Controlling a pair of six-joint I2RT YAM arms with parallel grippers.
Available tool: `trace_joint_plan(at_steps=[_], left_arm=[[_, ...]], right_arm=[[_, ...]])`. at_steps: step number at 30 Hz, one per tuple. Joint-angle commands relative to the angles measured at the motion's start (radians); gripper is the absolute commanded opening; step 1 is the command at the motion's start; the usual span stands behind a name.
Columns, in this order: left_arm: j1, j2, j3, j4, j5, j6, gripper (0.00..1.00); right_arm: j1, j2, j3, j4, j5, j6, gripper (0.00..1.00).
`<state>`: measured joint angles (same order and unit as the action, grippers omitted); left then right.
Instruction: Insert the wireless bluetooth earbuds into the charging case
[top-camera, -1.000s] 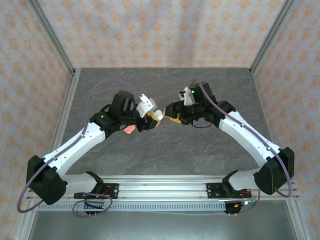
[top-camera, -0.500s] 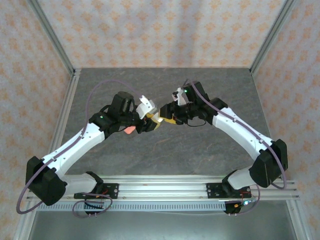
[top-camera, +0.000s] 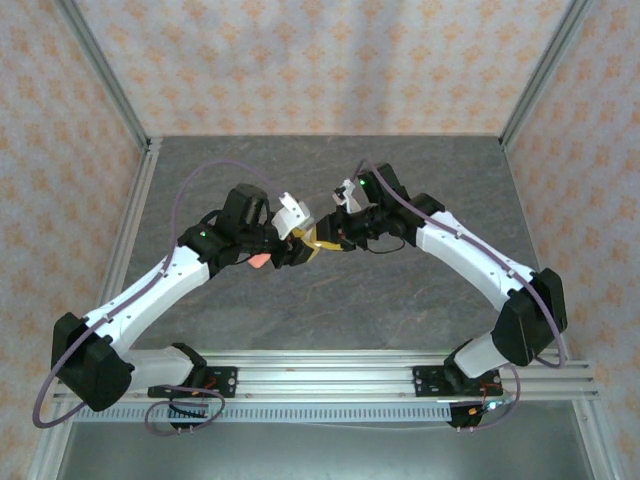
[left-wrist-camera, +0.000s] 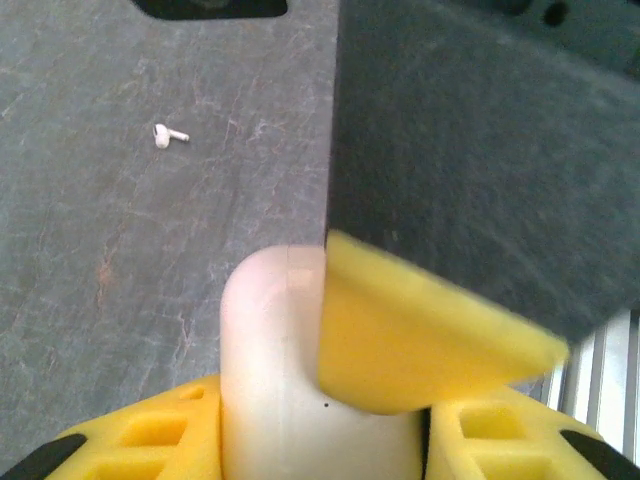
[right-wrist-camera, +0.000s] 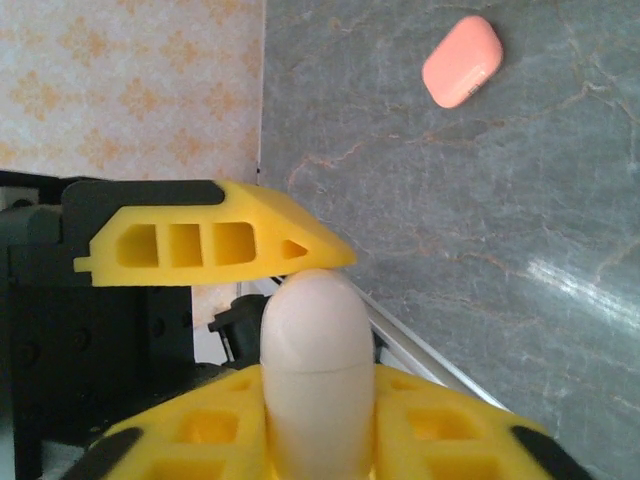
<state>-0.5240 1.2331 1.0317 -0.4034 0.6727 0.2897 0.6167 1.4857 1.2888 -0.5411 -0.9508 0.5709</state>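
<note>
A closed white charging case (left-wrist-camera: 268, 350) hangs above the table's middle, held from both sides. My left gripper (left-wrist-camera: 320, 425) is shut on its lower part. A yellow finger (left-wrist-camera: 420, 335) of the right gripper lies across the case. In the right wrist view the same case (right-wrist-camera: 315, 330) stands between my right gripper's (right-wrist-camera: 318, 405) fingers, which press both its sides. From above, the left gripper (top-camera: 298, 242) and right gripper (top-camera: 328, 236) meet tip to tip. One white earbud (left-wrist-camera: 168, 134) lies loose on the table. Whether the case holds any earbuds is hidden.
A pink case (right-wrist-camera: 462, 60) lies shut on the grey stone table (top-camera: 420, 180), just beside the left arm's wrist (top-camera: 259, 260). Aluminium frame posts and patterned walls bound the table on three sides. A metal rail (top-camera: 330, 370) runs along the near edge.
My right gripper has moved left to the left gripper and closed its fingers on the white case. The left arm has barely moved.
</note>
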Motion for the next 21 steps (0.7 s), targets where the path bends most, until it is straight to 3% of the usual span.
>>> trace_joint_plan(at_steps=[1,6,12,17,21], left_arm=[[-0.011,0.000,0.040,0.008,-0.014,-0.004,0.42],[-0.009,-0.053,0.012,0.085,-0.201,-0.122,0.56],[0.019,-0.149,0.001,0.139,-0.280,-0.301,0.73],[0.102,-0.186,-0.041,0.275,-0.107,-0.589,0.73],[0.114,-0.191,-0.087,0.457,0.036,-0.776,0.71]], right_arm=[[0.005,0.008,0.027,0.004,-0.002,-0.022,0.11],[0.002,-0.024,0.012,0.056,0.064,-0.039,0.00],[-0.030,-0.153,-0.141,0.418,0.216,0.043,0.00],[-0.073,-0.231,-0.263,0.710,0.230,0.099,0.00],[-0.090,-0.242,-0.298,0.852,0.182,0.141,0.00]])
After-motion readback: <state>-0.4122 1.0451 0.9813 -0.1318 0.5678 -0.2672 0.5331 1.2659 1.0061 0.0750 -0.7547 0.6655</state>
